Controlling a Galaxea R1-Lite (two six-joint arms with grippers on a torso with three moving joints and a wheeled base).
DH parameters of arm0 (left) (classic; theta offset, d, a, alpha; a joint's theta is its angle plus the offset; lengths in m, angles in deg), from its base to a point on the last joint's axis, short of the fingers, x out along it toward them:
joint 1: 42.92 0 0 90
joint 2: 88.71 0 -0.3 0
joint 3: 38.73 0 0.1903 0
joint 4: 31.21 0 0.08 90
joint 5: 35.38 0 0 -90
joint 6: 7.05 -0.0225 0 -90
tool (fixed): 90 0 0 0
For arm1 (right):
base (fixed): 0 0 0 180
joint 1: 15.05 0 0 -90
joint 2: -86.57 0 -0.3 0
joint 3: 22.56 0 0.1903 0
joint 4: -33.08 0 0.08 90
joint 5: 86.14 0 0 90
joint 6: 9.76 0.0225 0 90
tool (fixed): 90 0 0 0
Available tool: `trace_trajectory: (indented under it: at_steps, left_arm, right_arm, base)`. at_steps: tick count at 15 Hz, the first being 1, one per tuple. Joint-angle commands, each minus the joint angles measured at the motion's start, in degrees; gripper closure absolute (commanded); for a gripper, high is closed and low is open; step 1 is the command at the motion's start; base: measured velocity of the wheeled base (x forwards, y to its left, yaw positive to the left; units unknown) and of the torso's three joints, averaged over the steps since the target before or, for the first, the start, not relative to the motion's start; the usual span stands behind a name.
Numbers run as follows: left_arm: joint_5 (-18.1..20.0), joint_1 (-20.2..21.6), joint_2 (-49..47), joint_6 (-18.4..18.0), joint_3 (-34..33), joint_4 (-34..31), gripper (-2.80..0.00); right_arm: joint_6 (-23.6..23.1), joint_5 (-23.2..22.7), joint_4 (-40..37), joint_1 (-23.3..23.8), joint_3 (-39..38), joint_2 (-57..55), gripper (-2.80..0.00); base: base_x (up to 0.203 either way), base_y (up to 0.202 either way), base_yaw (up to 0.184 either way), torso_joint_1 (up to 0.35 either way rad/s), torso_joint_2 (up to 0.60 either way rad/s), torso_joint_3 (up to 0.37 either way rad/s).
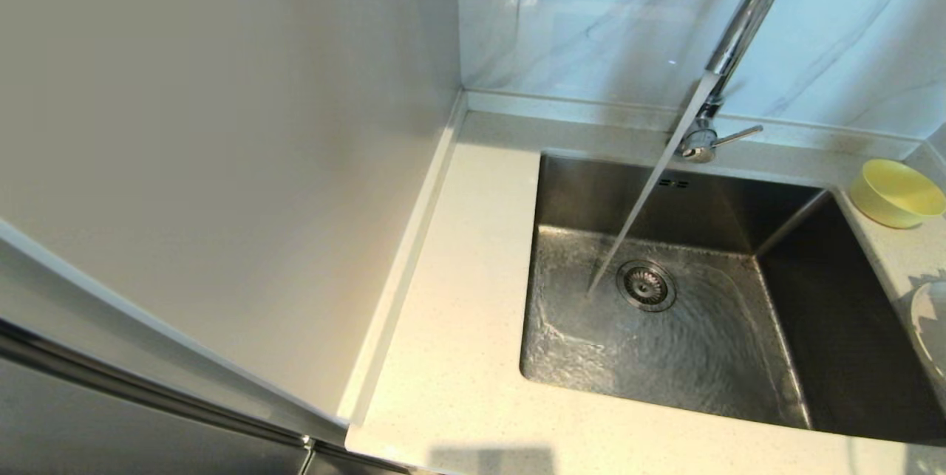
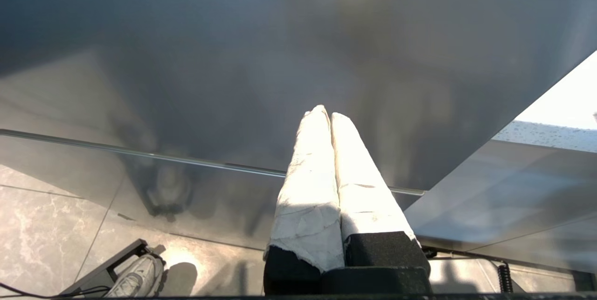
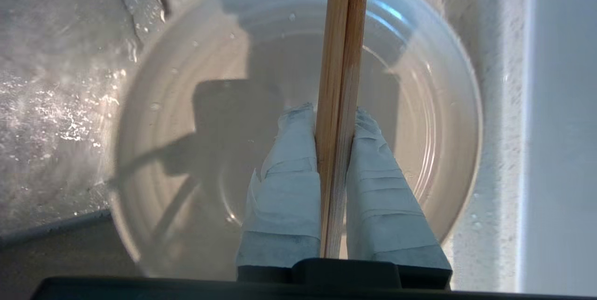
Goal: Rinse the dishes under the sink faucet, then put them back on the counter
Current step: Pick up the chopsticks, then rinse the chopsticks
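Between the right gripper's (image 3: 336, 118) closed fingers the chopsticks (image 3: 340, 57) were pinched above the plate (image 3: 419, 104); they should be carried to the running water.

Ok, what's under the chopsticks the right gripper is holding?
The white plate lies under the chopsticks, which the right gripper clamps above it. Droplets dot the plate, nothing else shows on it. The fingers and chopsticks cover a strip of its middle.

Speckled counter (image 1: 458, 357) w/ yellow bowl (image 1: 896, 193) & white plate (image 1: 930, 327) at right.
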Motion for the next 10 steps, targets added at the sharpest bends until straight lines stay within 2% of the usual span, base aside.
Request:
trace_trajectory:
  at_steps: [1, 4, 7, 10]
  left_arm:
    - [0.0, 0.0, 0.0, 0.0, 0.0, 0.0, 0.0]
    - [0.0, 0.0, 0.0, 0.0, 0.0, 0.0, 0.0]
    - [0.0, 0.0, 0.0, 0.0, 0.0, 0.0, 0.0]
    - [0.0, 0.0, 0.0, 0.0, 0.0, 0.0, 0.0]
  right_arm:
    - [-0.3, -0.1, 0.0, -0.9, -0.1, 2.3, 0.0]
    - [-0.1, -0.8, 2.2, -5.6, -0.8, 4.8, 0.0]
    - [-0.6, 0.0, 8.3, -14.7, -1.9, 5.8, 0.0]
    - [-1.2, 7.1, 11.0, -26.1, -2.3, 5.9, 0.0]
  base:
    - [0.0, 0.0, 0.0, 0.0, 0.0, 0.0]
    - [0.0, 0.0, 0.0, 0.0, 0.0, 0.0]
    - [0.0, 0.0, 0.0, 0.0, 0.0, 0.0]
    - [0.0, 0.0, 0.0, 0.0, 0.0, 0.0]
